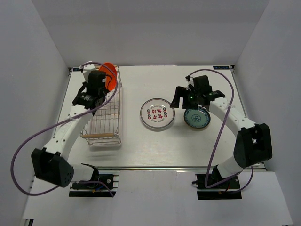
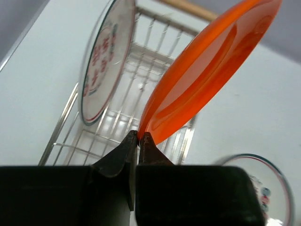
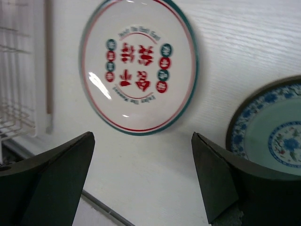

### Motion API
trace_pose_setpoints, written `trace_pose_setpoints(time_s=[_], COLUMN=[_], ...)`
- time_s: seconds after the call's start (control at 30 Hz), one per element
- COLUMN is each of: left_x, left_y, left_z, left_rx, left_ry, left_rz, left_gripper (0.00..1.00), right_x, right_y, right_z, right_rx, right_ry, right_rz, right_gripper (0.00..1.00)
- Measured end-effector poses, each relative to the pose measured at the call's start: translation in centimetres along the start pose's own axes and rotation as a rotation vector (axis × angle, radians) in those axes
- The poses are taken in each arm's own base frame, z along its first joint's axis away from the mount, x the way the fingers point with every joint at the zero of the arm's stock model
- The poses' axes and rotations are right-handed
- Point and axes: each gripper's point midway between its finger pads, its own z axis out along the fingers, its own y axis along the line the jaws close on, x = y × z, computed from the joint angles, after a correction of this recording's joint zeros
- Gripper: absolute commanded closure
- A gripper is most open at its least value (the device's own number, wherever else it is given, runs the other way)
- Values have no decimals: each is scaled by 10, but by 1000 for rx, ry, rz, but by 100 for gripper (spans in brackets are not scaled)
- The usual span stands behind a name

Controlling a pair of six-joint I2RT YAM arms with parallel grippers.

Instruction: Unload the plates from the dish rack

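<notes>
My left gripper [image 1: 106, 85] is shut on the lower rim of the plain orange-red plate [image 1: 109, 76], holding it tilted over the far end of the silver wire dish rack [image 1: 104, 123]. In the left wrist view the fingers [image 2: 123, 149] pinch the orange plate [image 2: 207, 70]; a white plate with a green and red rim band [image 2: 102, 61] stands on edge in the rack [image 2: 149, 56]. My right gripper [image 1: 185, 100] is open and empty. In the right wrist view it [image 3: 142, 141] hovers above the table, near the white red-green marked plate [image 3: 138, 66] and the teal-blue plate [image 3: 275, 129]. The yellow plate is out of view.
The white marked plate [image 1: 157, 113] and the teal-blue plate [image 1: 196, 118] lie flat on the white table, right of the rack. White walls close off the left, back and right. The rack's near wooden handle [image 1: 99, 135] is by the table's front left.
</notes>
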Motion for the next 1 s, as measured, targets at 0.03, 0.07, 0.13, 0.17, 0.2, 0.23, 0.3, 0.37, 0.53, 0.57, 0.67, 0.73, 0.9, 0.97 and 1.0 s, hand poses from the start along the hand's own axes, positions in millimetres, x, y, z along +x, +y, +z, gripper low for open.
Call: trace_pose_setpoints(time_s=[0.03, 0.07, 0.13, 0.17, 0.2, 0.23, 0.3, 0.37, 0.53, 0.57, 0.67, 0.73, 0.9, 0.97, 1.0], left_x=[-7, -15, -29, -33, -37, -39, -38, -27, 21, 32, 58, 68, 80, 82, 83], left_y=[-5, -9, -20, -26, -31, -39, -57, -80, -123, -128, -141, -148, -158, -160, -161], left_z=[-8, -17, -35, -44, -51, -59, -70, -78, -89, -88, -92, -96, -108, -112, -112], left_rx=[46, 97, 206, 258, 308, 369, 488, 625, 887, 916, 1006, 1049, 1109, 1119, 1119], left_ry=[-12, -30, -62, -74, -81, -82, -67, -19, 158, 197, 303, 349, 395, 399, 402], left_rz=[-11, -21, -37, -39, -37, -30, -11, 20, 71, 76, 80, 81, 93, 99, 100], left_gripper=[100, 100, 100, 100, 100, 100, 100, 100, 100, 100, 100, 100, 100, 100, 100], right_x=[-4, -8, -15, -18, -21, -22, -25, -26, -34, -35, -35, -36, -38, -40, -41], right_y=[8, 16, 32, 40, 47, 55, 67, 79, 97, 98, 100, 101, 102, 103, 104], right_z=[-3, -7, -16, -20, -25, -30, -39, -47, -60, -61, -60, -59, -54, -53, -53], right_rx=[-38, -77, -155, -193, -229, -268, -332, -395, -479, -486, -496, -500, -514, -522, -526], right_ry=[-13, -30, -63, -79, -97, -109, -132, -152, -199, -207, -211, -214, -213, -222, -227], right_rz=[-17, -36, -75, -92, -110, -128, -161, -192, -245, -251, -258, -261, -251, -249, -249], right_gripper=[11, 11, 11, 11, 11, 11, 11, 11, 11, 11, 11, 16, 47, 66, 71])
